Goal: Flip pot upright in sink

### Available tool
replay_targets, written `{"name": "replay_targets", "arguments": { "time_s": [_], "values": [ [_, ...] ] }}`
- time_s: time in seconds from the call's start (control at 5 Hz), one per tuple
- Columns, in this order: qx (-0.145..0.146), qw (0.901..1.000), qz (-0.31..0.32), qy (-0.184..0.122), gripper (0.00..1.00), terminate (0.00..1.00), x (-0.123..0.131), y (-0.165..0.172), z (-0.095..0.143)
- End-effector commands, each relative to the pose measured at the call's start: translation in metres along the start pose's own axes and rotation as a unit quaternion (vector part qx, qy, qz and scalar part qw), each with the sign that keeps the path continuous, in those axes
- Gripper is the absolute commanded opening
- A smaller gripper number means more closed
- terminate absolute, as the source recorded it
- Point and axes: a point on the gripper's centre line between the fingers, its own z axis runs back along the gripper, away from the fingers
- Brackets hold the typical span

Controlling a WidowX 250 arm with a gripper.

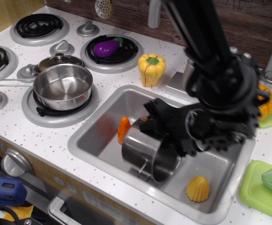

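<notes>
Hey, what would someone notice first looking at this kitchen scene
The big black robot arm with its gripper reaching into the sink, closed on the rim of a shiny tilted pot. Bright toys catch the eye next: an orange carrot left of the pot, yellow corn at the sink's front right.

My gripper (158, 123) is down in the sink (96, 125), fingers clamped on the far rim of the pot (143, 147). The pot is tilted, its open mouth facing the front right, one wire handle (144, 169) hanging at its lower edge. An orange carrot (123, 129) stands just behind the pot at its left, partly hidden by it. A yellow corn piece (197, 189) lies in the front right of the basin, apart from the pot. On the stove to the left sits a saucepan (62, 86); a yellow pepper (151, 68) stands behind the sink.
</notes>
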Motion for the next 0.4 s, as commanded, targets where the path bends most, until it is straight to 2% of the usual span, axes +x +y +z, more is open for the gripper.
{"name": "replay_targets", "arguments": {
  "time_s": [0.0, 0.2],
  "values": [
    [-0.073, 0.9972, 0.016, -0.009, 0.0, 0.0, 0.0069, 0.0128, 0.0021],
    [-0.118, 0.9928, 0.019, -0.005, 0.0, 0.0, 0.0081, 0.0201, 0.0026]
  ]
}}
